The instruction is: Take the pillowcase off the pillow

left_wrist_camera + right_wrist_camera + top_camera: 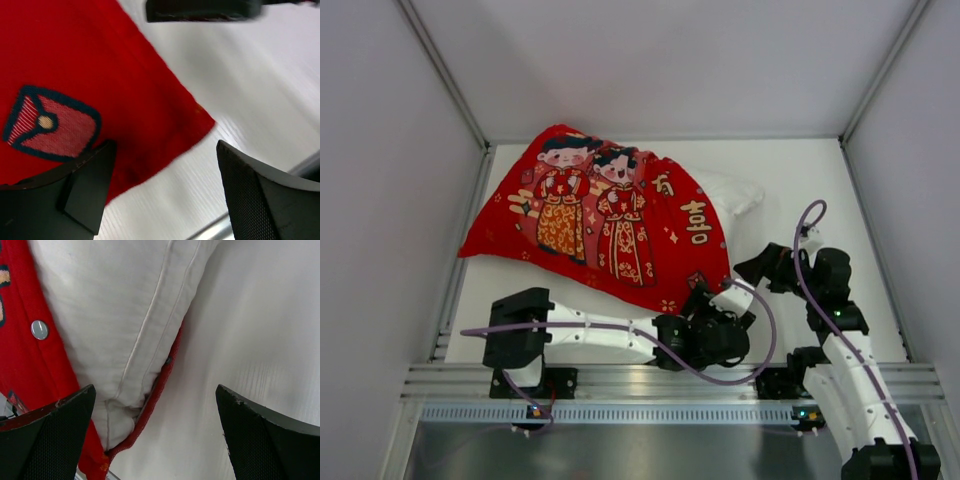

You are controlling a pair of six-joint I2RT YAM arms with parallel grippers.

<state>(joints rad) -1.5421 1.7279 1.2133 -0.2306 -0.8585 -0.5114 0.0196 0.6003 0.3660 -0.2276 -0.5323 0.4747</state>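
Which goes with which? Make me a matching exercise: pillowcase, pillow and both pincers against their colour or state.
1. pillowcase
2. pillow
3. left pincer
4. right pincer

A. open above a red fabric corner
B. white, poking out at one end
C. open above the open end, where white shows inside red
D. red, printed with cartoon figures

Pairs: 1-D, 2-B, 3-A, 4-C.

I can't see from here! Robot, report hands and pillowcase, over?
Left gripper open, over pillowcase corner. Right gripper open, at bare pillow end. Pillowcase mostly on. Nothing blocking.
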